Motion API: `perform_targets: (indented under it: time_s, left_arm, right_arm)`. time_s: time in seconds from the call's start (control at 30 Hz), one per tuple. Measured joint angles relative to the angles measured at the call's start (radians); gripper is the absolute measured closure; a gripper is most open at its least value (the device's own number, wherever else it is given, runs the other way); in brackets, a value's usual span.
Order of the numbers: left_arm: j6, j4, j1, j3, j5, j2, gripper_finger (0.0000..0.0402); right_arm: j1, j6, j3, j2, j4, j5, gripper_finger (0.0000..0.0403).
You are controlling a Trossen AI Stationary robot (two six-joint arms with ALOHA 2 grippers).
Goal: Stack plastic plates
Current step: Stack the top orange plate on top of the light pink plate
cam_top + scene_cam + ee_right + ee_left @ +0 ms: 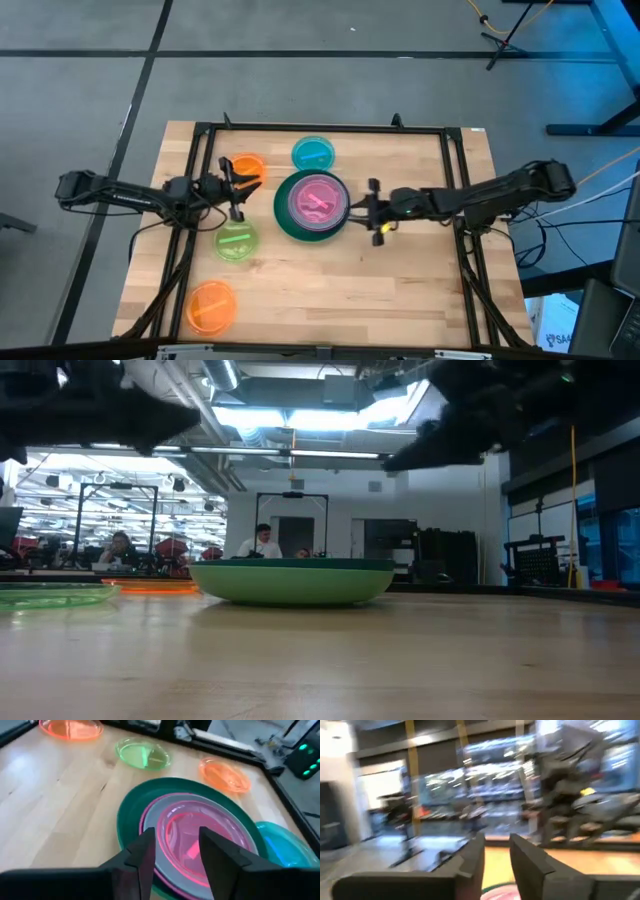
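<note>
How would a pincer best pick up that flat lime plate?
By its thin raised rim, I'd guess. The lime plate lies flat on the table, so one finger goes over the edge, one under. The left pincer hovers closest; come from above, on that side.

High cam: straight down, far enough to frame the whole desk (400, 270) plus floor around it. Low cam: at desk-top level, looking flat across into the room; dark green plate (292, 580) sits close, mid-frame. Right wrist cam: tilted down, close over that same plate stack (190, 827), also in high view. Left wrist cam: near level, aimed across the desk into the room, blurred.
</note>
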Motion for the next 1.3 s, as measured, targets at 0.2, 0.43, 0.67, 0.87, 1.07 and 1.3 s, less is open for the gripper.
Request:
perform_targets:
  time_s: [0.2,0.43,0.67,0.87,1.07,1.3]
  left_arm:
    - [0.006,-0.254,0.000,0.106,-0.200,0.083,0.0275]
    - [-0.217,-0.702,0.000,0.339,-0.286,0.196,0.0281]
    - [-0.563,-1.309,-0.001,0.545,-0.146,0.321,0.0284]
    - [-0.634,-1.470,0.000,0.576,-0.134,0.399,0.0285]
    - [-0.586,-1.469,0.003,0.544,-0.243,0.504,0.0285]
    - [-0.560,-1.457,0.052,0.518,-0.263,0.614,0.0285]
  right_arm:
    - [0.000,0.080,-0.244,-0.116,0.315,0.062,0.0259]
    - [-0.033,0.006,-0.336,-0.201,0.562,0.114,0.0259]
    - [-0.163,-0.046,-0.317,-0.351,0.571,-0.026,0.0259]
    - [-0.196,-0.014,-0.317,-0.374,0.525,-0.108,0.0259]
    - [-0.196,-0.005,-0.318,-0.363,0.516,-0.100,0.0259]
    - [-0.196,-0.031,-0.317,-0.414,0.573,-0.043,0.0259]
